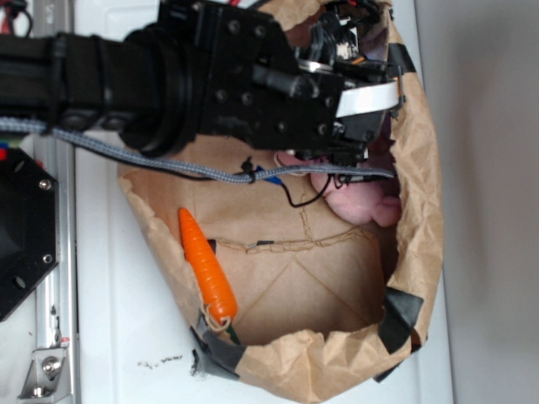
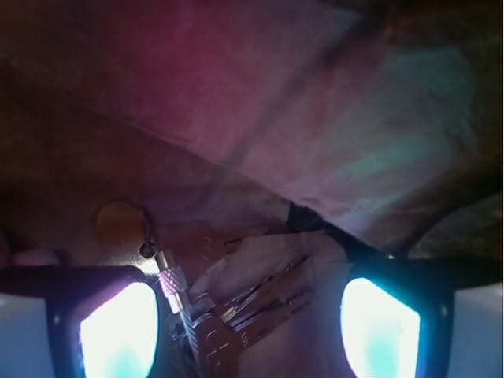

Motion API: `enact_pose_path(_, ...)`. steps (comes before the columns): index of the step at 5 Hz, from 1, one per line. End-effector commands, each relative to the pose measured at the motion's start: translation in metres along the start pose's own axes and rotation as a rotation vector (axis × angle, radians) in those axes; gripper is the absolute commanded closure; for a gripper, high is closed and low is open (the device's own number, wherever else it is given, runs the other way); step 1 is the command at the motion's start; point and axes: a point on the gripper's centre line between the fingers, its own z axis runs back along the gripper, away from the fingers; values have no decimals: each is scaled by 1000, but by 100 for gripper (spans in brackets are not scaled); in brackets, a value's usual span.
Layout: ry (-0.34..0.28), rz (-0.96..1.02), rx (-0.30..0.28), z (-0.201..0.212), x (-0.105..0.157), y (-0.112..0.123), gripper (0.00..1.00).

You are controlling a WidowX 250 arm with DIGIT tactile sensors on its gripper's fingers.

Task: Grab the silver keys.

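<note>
The gripper [image 2: 250, 323] was down inside the brown paper bag [image 1: 421, 210], its two fingers [image 2: 118, 327] spread wide apart with nothing pinched between them; the silver keys [image 2: 228, 315] lay directly in that gap, nearer the left finger than the right in the wrist view, a bunch fanned flat on the bag floor with a knurled barrel fitting [image 2: 168, 279] and a round tag [image 2: 118, 220] just beyond it; in the exterior view the keys themselves could not be made out, hidden under the arm. To do the grasp well, the fingers probably needed to drop until the tips were about level with the paper and shift slightly left so the bunch sat centred; a close then would gather the blades rather than skid over them, and snagging the crumpled paper wall looked like the main risk. As for the bag, it held a pink soft toy [image 1: 358, 202] at the right side beside the gripper, and an orange carrot [image 1: 206, 269] lying along the left wall, well apart from the keys.
</note>
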Motion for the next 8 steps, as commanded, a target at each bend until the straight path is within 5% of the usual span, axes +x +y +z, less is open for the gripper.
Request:
enact_pose_path(1, -69, -65, -31, 7, 6, -17, 0)
enact_pose_path(2, -57, -41, -39, 5, 7, -16, 100)
enact_pose_path(8, -53, -42, 0, 4, 7, -18, 100)
